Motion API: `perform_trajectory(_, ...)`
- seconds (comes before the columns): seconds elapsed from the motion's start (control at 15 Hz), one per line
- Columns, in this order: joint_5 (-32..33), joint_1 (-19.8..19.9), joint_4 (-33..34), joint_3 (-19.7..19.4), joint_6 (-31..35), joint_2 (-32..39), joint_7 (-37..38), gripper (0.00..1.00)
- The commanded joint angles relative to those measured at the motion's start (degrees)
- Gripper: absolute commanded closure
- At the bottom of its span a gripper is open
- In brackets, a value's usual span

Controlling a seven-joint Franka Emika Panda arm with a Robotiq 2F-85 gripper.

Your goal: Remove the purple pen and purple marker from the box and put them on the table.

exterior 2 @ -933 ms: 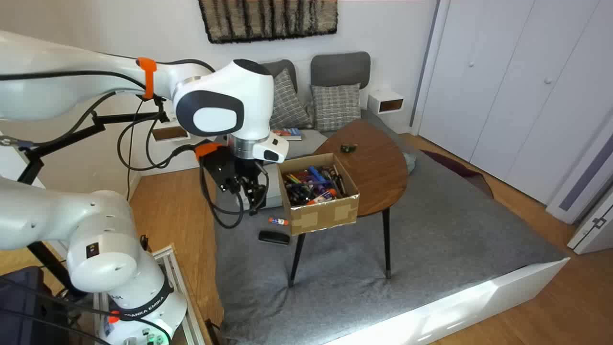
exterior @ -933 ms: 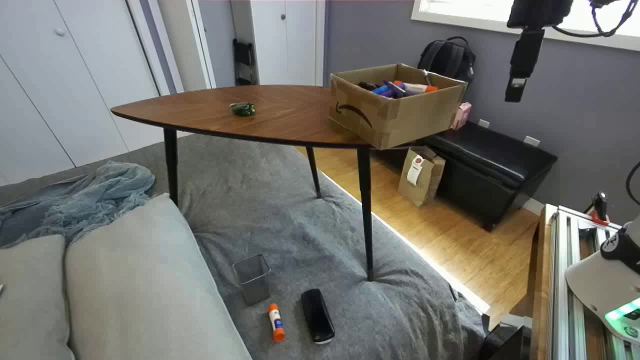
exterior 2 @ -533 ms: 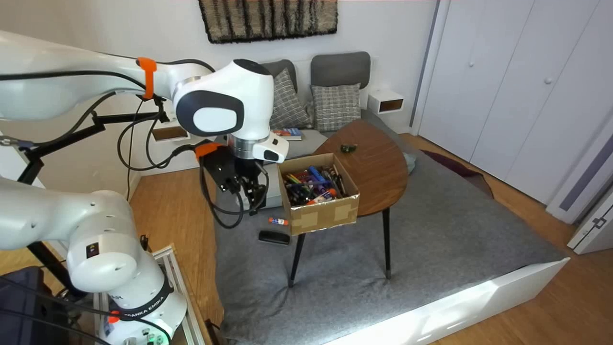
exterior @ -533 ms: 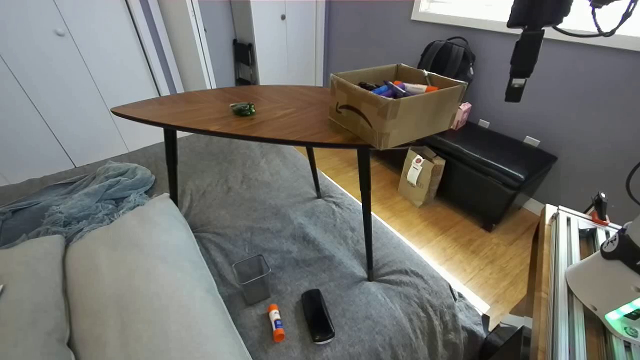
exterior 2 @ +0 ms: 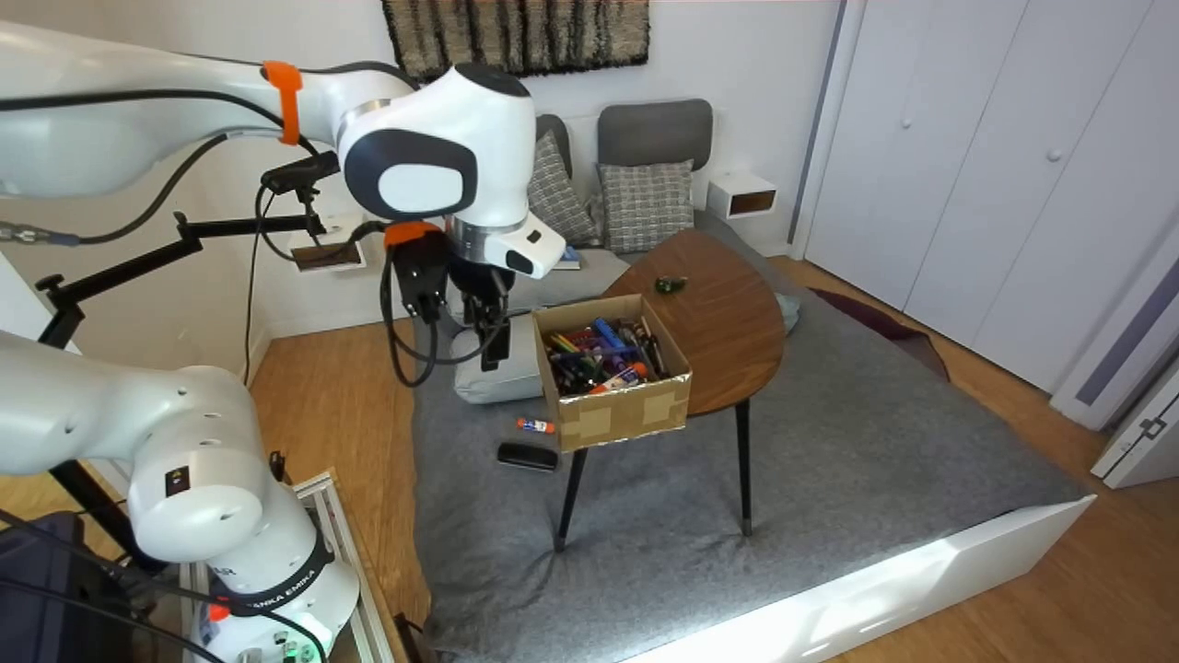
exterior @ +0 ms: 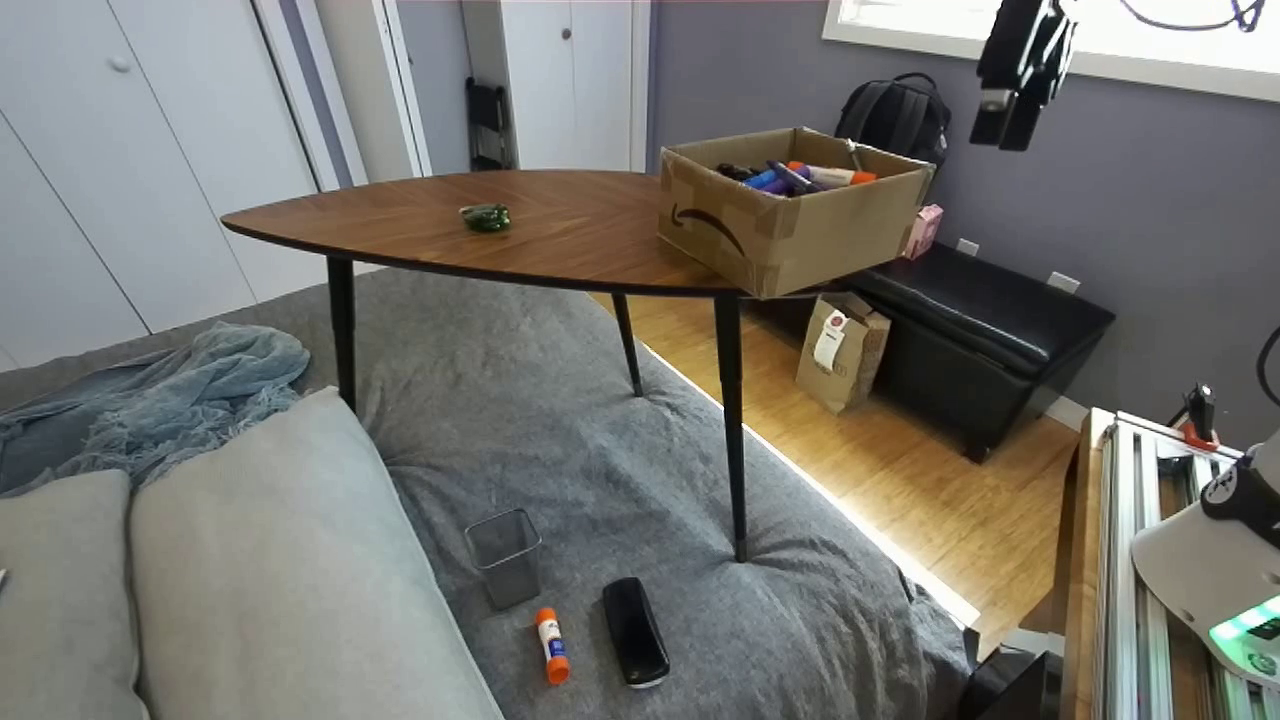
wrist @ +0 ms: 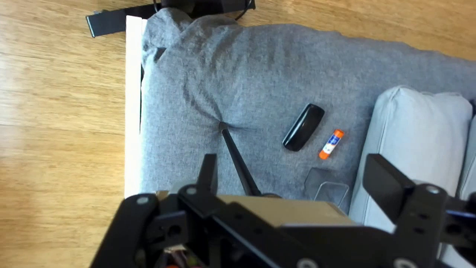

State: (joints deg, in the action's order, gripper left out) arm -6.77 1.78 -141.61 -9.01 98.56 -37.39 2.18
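What I want, the purple pen and the purple marker, should be in the box [exterior: 800, 235], among a jumble of stationery [exterior 2: 603, 354]; I make out a purple barrel [exterior: 796, 179] lying aslant on top, running from upper left to lower right in an exterior view, but I can't tell which of the two it is. The box sits at one side of the table [exterior: 580, 225] and seems to overhang the edge, so I judge that pressing on its outer wall could tip it. My gripper [wrist: 291, 167] is spread wide with nothing between its fingers. It hangs in the air beside the box, apart from it and seemingly higher — in an exterior view the box lies to the left of the fingertips [exterior: 1003, 125] and lower, and in the wrist view part of its cardboard shows at the bottom, between the fingers. So the coming move, as I read it, goes sideways over the box's mouth before any descent — then a wrist turn, so the fingers close across the barrel's long axis. Farther along the table lies a small green object [exterior: 486, 218]; down on the grey bed cover [exterior: 560, 400] are a black case [exterior: 635, 632], a glue stick [exterior: 552, 645] and a mesh cup [exterior: 505, 565]
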Motion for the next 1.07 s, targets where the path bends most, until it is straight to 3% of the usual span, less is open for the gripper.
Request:
perform_trajectory(0.0,-2.38,2.98,7.48,2.97,-0.35,4.61,7.63,0.00)
perform_trajectory(0.4,-1.85,5.11,15.99,2.03,-0.94,12.12,9.44,0.00)
perform_trajectory(0.93,-4.04,4.78,18.67,2.87,5.35,22.80,11.40,0.00)
perform_trajectory(1.0,-4.27,4.70,18.76,2.98,6.36,23.87,11.64,0.06)
